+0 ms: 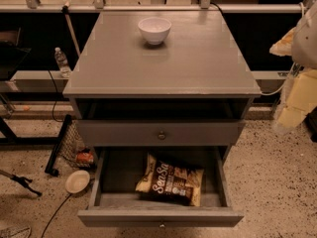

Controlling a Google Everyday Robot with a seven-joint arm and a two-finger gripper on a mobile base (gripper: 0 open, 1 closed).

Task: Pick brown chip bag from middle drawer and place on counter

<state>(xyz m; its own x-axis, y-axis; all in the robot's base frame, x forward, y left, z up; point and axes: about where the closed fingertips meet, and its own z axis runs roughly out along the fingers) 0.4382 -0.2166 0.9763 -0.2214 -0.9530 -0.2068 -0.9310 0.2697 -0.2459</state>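
Woodwork nearest the camera is the middle drawer (124, 217), pulled well out past the table's near edge and open from above. The brown chip bag (171, 180) lies inside on the drawer floor, a little right of centre. It sits slightly askew, with its printed face up and its pale seams toward the drawer's left and right walls. It looks light, puffed and crinkly. The film is probably slick and will yield under pressure, and the chips inside would crush if squeezed hard. A sensible hold would be across the bag's upper middle, where it bulges, or on a flat sealed end, with gentle closing force. The drawer walls leave room on the left but less on the right.

Behind and above it is a shallower drawer front (119, 132) with a round knob (162, 135), closed under the table's near edge. The table (148, 68) is a flat grey top, and a white bowl (154, 29) stands near the middle of its far edge. The near half looks to offer the easiest spot for setting the bag down.

Off the table's right edge, a white shape cut off by the frame is probably the pincer (308, 33), with its pale yellow fingers below it. It is fully open, and it does not have the chip bag. A pale rail (148, 7) runs beyond the far edge.
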